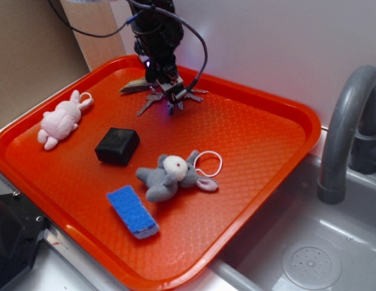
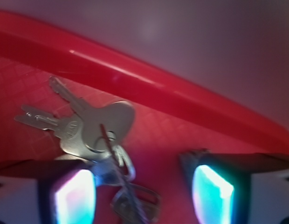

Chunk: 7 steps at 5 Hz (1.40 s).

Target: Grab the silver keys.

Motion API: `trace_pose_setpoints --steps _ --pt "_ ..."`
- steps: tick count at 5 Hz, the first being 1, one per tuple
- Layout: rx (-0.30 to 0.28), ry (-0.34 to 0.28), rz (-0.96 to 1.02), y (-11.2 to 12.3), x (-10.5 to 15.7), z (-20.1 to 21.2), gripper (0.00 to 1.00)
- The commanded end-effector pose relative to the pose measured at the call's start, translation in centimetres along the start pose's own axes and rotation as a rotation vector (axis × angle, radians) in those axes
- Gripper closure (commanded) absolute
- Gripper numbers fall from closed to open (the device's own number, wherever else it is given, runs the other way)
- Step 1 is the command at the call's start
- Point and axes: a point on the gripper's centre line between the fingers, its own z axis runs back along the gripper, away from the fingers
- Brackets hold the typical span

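The hand (image 1: pixel 170 92) hung low over the far side of the orange tray (image 1: pixel 273 142), close to the tray's back rim and just in front of the pale wall (image 1: pixel 285 42). It pointed down at the silver keys (image 1: pixel 153 97), which lay flat on the tray floor directly under it. In the exterior view the keys fanned out to both sides of the hand: a brownish pointed fob and one key blade to the left, further keys to the right.

In the wrist view the two fingers (image 2: pixel 72 198) stood apart with a clear gap of red tray floor between them, so the hand was open and held nothing. The keys (image 2: pixel 95 128) lay mostly ahead of the left-hand finger as seen there, with the wire ring and one more key reaching into the gap. Whether the fingertips touched the tray floor or the keys could not be told; the wrist view was blurred.

Other items on the tray, all well apart from the hand:
- pink plush rabbit (image 1: pixel 62 120), near the left rim
- black block (image 1: pixel 117 146), around the middle
- grey plush rabbit (image 1: pixel 170 175) with a white cord loop, right of the block
- blue sponge (image 1: pixel 132 211), near the front rim, just beside the grey rabbit

The tray sat partly over a metal sink (image 1: pixel 309 254); a grey faucet (image 1: pixel 349 130) rose at the right.
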Motion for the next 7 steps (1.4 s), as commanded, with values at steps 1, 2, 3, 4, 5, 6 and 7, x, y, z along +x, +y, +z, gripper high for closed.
trace_pose_setpoints --steps 1,2,3,4,5,6,7 --pt "-0.034 -0.080 -0.008 1.0 0.6 1.7 1.00" --pt "-0.004 -0.093 -0.015 1.1 0.5 2.2 1.00" --pt "0.053 -0.104 0.003 1.2 0.4 3.0 1.00" --pt "0.063 -0.017 0.138 1.6 0.4 5.6 1.00" --pt "0.063 0.098 0.268 1.5 -0.5 9.8 1.00" --pt "-0.040 0.158 0.301 1.2 -3.0 14.7 1.00" --pt "-0.103 0.113 0.237 0.8 -5.7 19.0 1.00"
